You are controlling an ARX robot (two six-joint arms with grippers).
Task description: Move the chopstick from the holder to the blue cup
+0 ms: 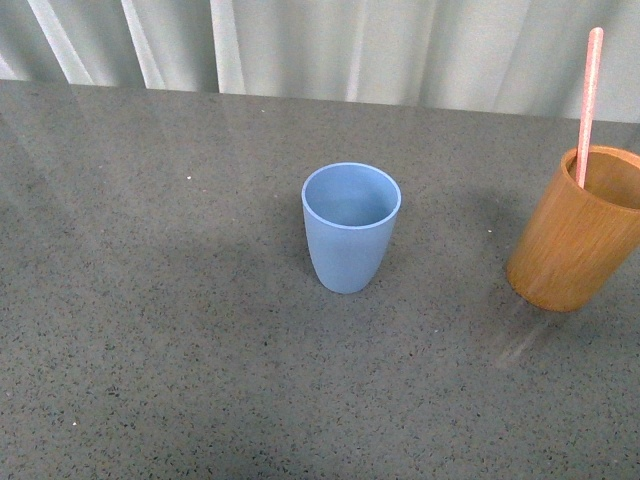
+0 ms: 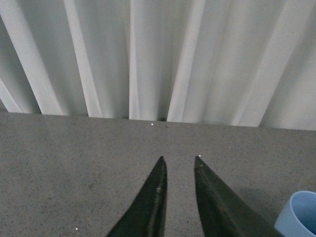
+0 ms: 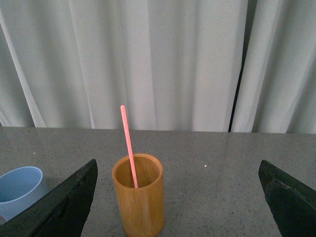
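Observation:
The blue cup (image 1: 350, 226) stands upright and empty in the middle of the grey table. The orange-brown wooden holder (image 1: 581, 230) stands at the right edge of the front view with one pink chopstick (image 1: 588, 105) leaning inside it. Neither arm shows in the front view. In the right wrist view the holder (image 3: 138, 195) and chopstick (image 3: 128, 145) sit between my open right gripper (image 3: 177, 165) jaws, nearer one finger; the blue cup (image 3: 19, 190) is off to one side. My left gripper (image 2: 180, 159) is shut and empty over bare table, with the blue cup's rim (image 2: 298, 212) at the corner.
The grey speckled table (image 1: 160, 330) runs to a far edge below white pleated curtains (image 1: 330, 45). Nothing else stands on the table in these views.

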